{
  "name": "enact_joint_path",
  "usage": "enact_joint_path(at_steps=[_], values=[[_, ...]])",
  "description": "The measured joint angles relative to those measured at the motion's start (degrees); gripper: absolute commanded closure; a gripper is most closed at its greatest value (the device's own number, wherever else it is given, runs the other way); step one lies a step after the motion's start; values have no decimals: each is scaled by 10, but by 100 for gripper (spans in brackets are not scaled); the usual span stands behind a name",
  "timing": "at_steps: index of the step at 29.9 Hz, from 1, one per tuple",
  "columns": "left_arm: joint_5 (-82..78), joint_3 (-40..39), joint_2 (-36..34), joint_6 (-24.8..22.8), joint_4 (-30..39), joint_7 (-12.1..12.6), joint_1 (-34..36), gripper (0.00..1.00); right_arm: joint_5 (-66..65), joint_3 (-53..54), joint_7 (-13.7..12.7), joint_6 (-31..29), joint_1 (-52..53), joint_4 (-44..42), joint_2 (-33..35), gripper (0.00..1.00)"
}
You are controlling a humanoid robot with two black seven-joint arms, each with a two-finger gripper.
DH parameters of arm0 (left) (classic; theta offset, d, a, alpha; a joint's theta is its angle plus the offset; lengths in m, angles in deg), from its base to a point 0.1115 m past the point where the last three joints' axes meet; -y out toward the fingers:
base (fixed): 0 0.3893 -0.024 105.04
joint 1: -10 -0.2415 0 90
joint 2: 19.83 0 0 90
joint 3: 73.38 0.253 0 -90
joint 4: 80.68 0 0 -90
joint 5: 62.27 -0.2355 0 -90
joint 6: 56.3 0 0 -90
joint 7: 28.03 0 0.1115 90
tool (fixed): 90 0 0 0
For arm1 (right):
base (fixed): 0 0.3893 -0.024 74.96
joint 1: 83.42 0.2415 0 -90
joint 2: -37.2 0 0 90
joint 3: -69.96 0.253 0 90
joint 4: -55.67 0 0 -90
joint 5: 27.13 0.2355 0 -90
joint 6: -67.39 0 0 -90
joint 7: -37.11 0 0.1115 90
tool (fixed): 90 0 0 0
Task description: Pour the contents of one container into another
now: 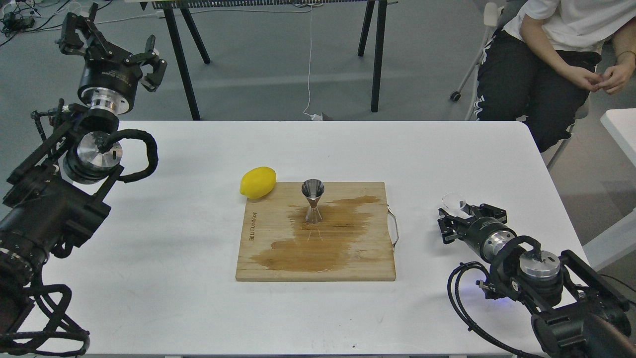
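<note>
While the jigger stands upright near the middle of the wooden board, the glass cup sits well off to the right, on the white bench & clear of the board. Our right tool is low by the bench w/ its fingers either side of the cup; it looks closed round the glass, tho the cup is clear & small here, so we judge that grip rather than see it plainly. Our left tool is raised far to the left, fingers spread, holding nothing.

A big wet stain covers the board around the jigger's foot, running toward the metal handle on the right edge. A lemon lies at the board's back-left corner, touching or just beside it.

Risks from here, as we judge them:
- The jigger's mouth is narrow, so a tilt begun off-centre sends liquid onto the board.
- Narrow waist & small base on a wet board: a nudge from the cup or tool could tip or slide it.
- Smooth rounded glass may slip or rotate in the tool if the grip is shallow.
- We can't tell how full the cup is, so pour rate is a guess; too fast = overflow.
</note>
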Motion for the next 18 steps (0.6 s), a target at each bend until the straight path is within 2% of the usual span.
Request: enact_joint_path(at_steps=[6, 8, 9, 10, 15, 18], values=[[0, 0, -3, 0, 0, 0, 0, 0, -1, -1, 0, 0, -4, -2, 0, 26], [0, 0, -3, 0, 0, 0, -2, 0, -1, -1, 0, -1, -5, -2, 1, 18], [0, 0, -3, 0, 1, 0, -3, 0, -1, -1, 0, -1, -6, -2, 1, 6], [0, 0, -3, 0, 2, 0, -3, 0, -1, -1, 1, -2, -7, -1, 2, 3], [0, -1, -3, 1, 4, 0, -3, 0, -1, 0, 2, -19, -10, 5, 4, 2], [0, -1, -3, 1, 4, 0, -3, 0, -3, 4, 3, -82, -7, 7, 12, 1]])
